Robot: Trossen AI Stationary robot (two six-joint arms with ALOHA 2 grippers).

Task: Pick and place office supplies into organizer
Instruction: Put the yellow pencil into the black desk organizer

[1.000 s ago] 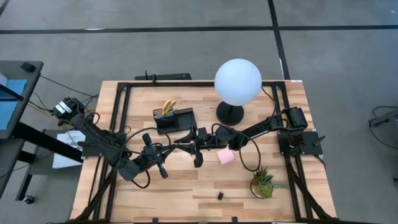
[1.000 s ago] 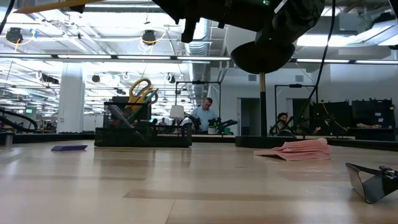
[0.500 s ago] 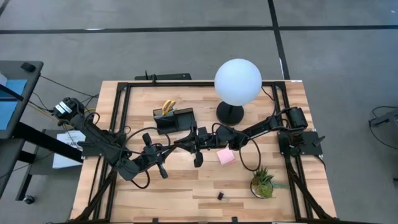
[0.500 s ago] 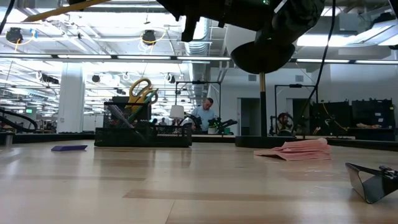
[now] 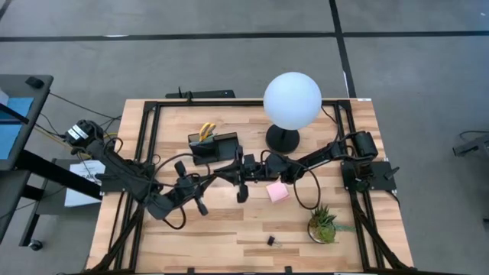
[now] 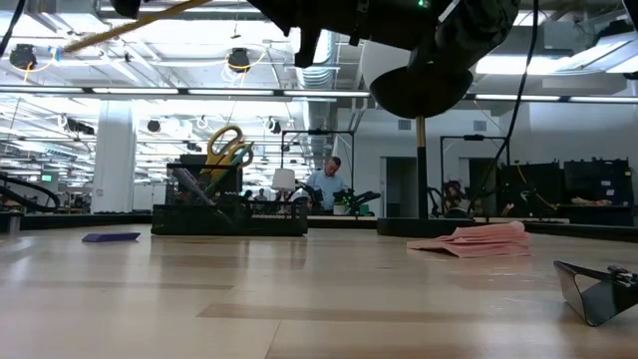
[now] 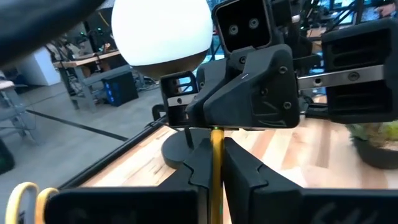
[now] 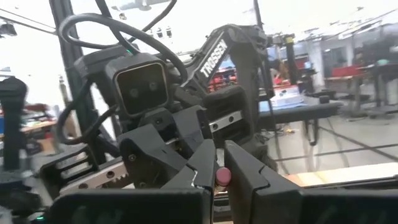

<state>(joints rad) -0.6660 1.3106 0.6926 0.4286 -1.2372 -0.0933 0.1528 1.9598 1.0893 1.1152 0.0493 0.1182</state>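
A yellow pencil (image 7: 216, 163) with a pink eraser end (image 8: 222, 177) is held in the air between my two grippers, which face each other over the table's middle. My left gripper (image 5: 208, 183) and my right gripper (image 5: 231, 176) are both shut on it. In the low view the pencil (image 6: 130, 22) shows as a slanted yellow line high above the table. The black organizer (image 5: 214, 145) stands just beyond them with yellow-handled scissors (image 5: 206, 131) upright in its pen cup. A pink sticky-note pad (image 5: 277, 192), a black clip (image 5: 270, 241) and a small blue piece (image 6: 110, 237) lie on the table. My left gripper pinches the pencil's shaft (image 7: 216, 146) between its two fingers, which lie along the pencil and come roughly level from the table's left. The pencil is clear of the table. My right gripper pinches the pencil's pink eraser end (image 8: 222, 180) between its fingertips, coming from the table's right, in line with the pencil.
A white globe lamp (image 5: 292, 101) on a round black base (image 5: 283, 140) stands at the far right of the organizer. A small green potted plant (image 5: 323, 224) stands near the right front. Black frame rails (image 5: 149, 145) run along the table's sides.
In the low view the pencil has tipped to a steeper slant, with its left end lower than before. Both grippers have stayed nearly in place over the table's middle.
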